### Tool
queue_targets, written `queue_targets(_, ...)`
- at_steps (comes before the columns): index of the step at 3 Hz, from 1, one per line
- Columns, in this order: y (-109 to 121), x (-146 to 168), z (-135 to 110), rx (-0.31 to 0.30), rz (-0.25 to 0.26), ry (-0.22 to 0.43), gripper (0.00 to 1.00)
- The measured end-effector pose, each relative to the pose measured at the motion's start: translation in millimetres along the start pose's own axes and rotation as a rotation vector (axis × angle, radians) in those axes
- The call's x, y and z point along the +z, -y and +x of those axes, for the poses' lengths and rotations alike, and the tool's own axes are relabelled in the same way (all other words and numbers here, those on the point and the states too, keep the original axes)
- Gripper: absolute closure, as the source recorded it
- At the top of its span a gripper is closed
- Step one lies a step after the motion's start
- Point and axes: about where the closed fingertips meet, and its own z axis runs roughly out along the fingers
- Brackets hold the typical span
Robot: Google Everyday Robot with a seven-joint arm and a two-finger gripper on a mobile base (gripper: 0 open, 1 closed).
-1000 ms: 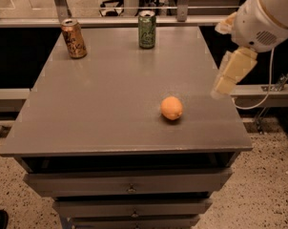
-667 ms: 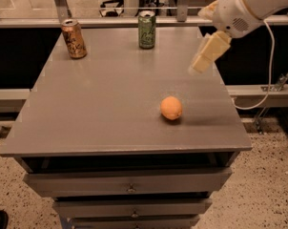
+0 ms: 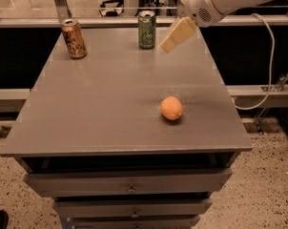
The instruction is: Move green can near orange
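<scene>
Green can (image 3: 147,30) stands upright at the far edge of your table (image 3: 101,104), well apart from the orange (image 3: 171,108), which lies nearer the front right. Neither has shifted since the earlier frames. Your pincer (image 3: 177,35) has travelled left and toward the far edge; it now hangs just right of the green can, above the table, not touching it. Whether it is open or closed cannot be told. Brown can (image 3: 74,38) remains upright at the far left corner.
</scene>
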Motion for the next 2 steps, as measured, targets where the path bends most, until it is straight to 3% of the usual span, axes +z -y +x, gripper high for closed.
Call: queue_targets(2,8.0,7.5,-1.0,0.045,0.022,0.038,0.0)
